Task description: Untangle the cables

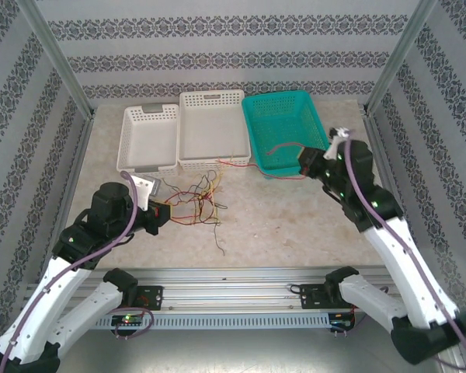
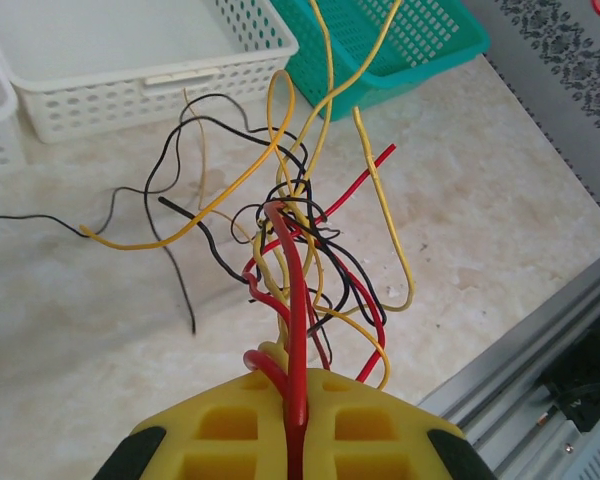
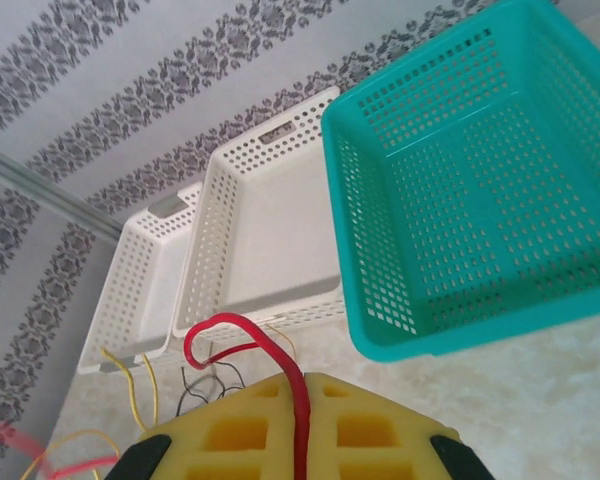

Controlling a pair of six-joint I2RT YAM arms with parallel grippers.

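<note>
Patterned wallpaper (image 1: pixel 217 47) closes in a pale marbled tabletop (image 1: pixel 295 225), with a teal basket (image 1: pixel 276 94) and a white basket (image 1: pixel 211 94) side by side at its far edge. We find the cables (image 1: pixel 198 198) heaped in one loose knot on the table, just in front of the white basket and left of centre.

The left gripper (image 1: pixel 161 214) sits just beside that knot, on its left. Through its wrist camera we see its yellow pads (image 2: pixel 230 425) pressed together on a red cable (image 2: pixel 292 300). This cable runs straight ahead from the pads, along the gripper's own line, and dives into a snarl of yellow cables (image 2: pixel 130 245) and black cables (image 2: pixel 188 300).

The right gripper (image 1: pixel 306 163) is well apart from the knot, at the near right corner of the teal basket. Its pads are likewise clamped together, on a red strand (image 3: pixel 230 325) that arcs out of them and bends down to the left, toward the white basket and the tangle. We cannot tell whether both grippers hold the same cable.

So the knot lies between the two grippers, far nearer the left one, and the held red lengths run roughly left to right across the table. We judge that the coming move turns on that axis. With the left gripper anchoring, a pull by the right one away from the knot would draw its strand out lengthwise. A sideways tug would more likely drag the whole bundle.
</note>
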